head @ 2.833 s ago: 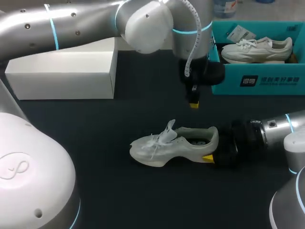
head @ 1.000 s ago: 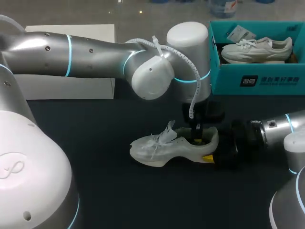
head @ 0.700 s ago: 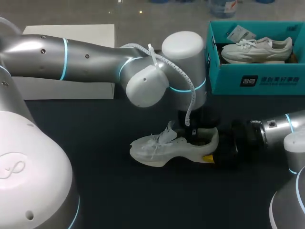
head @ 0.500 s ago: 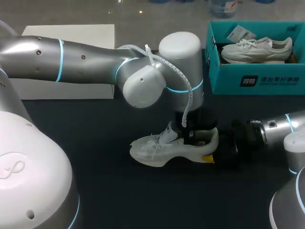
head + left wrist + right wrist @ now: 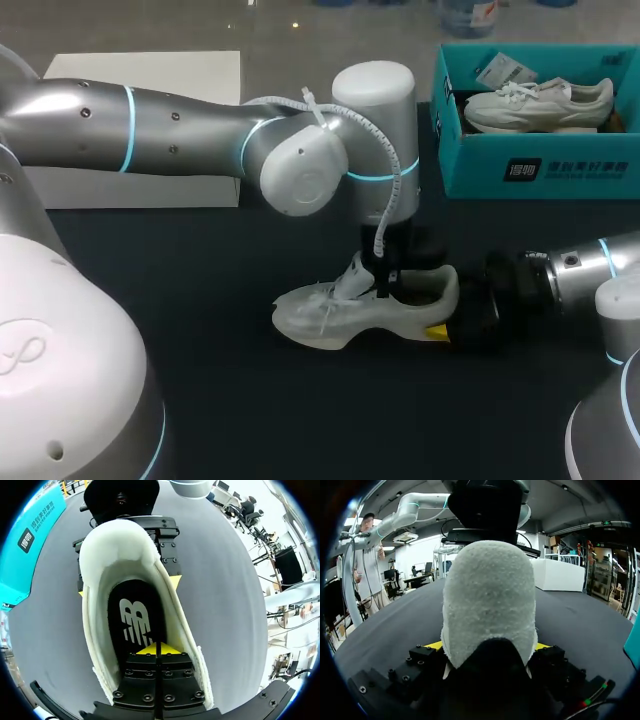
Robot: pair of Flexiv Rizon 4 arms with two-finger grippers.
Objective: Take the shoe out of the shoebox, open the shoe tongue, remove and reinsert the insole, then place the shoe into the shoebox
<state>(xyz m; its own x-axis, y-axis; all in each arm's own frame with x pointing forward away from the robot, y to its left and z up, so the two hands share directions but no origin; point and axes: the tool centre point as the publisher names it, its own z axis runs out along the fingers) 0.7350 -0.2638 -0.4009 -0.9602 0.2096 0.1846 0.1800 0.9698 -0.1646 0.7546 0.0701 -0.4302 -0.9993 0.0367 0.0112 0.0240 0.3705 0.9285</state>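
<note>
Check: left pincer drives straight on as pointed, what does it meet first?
Most likely the black insole inside the shoe. The left pincer points into the opening; whether it touches yet is unclear.

Left claw point(image 5: 156, 649) fills the shoe point(image 5: 330, 312) mouth, right claw point(image 5: 489, 647) blocks its heel; toe side stands free.

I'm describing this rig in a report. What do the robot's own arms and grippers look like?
The left arm and right arm are silver-grey tubes with glowing cyan rings and rounded white joint caps. A coiled white cable runs along the left arm's last link. The left gripper and right gripper are black, studded with small screws, with bright yellow fingertips.
</note>
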